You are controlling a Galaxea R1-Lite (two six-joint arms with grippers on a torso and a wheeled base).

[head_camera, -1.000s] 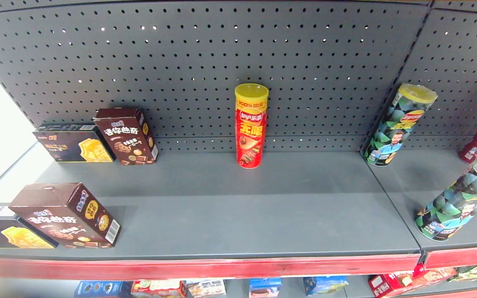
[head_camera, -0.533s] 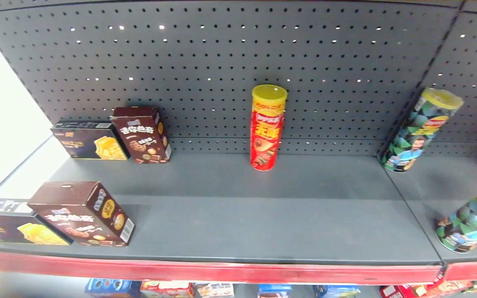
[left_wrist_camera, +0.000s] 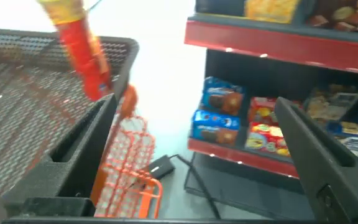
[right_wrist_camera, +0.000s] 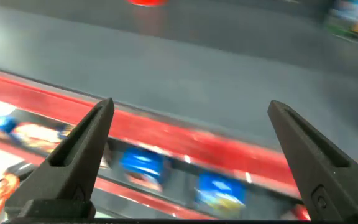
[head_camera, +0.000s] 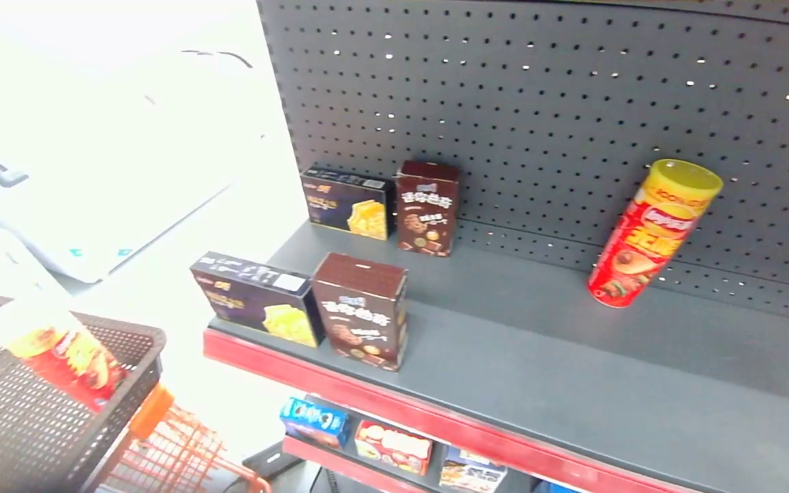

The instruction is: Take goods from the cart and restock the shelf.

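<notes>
Black mesh cart basket point(head_camera: 131, 342) now sits at the near left of the head view w/ a red chip can point(head_camera: 59, 356) tilted inside, by its rim. Neither was in sight half a sec ago. The whole picture has slid right, so that's the camera swinging left, not goods moving; everything on the shelf point(head_camera: 538, 370) keeps its place. Judgement: the robot is turning from shelf to cart for the next item, so a pick is the step in hand, nothing grasped yet. The left gripper point(left_wrist_camera: 193, 106) is spread wide and empty. The red chip can lies ahead of it, off toward one finger and well apart, w/ the basket's rim between. The right gripper point(right_wrist_camera: 191, 106) is also spread and empty, hanging before the shelf's red front edge. Farther on, a dark box point(head_camera: 257, 298) and a brown cookie box point(head_camera: 364, 311) stand side by side at the shelf front, two more boxes behind them, then a 2nd red can point(head_camera: 648, 236) at the foot of the pegboard point(head_camera: 504, 103)
</notes>
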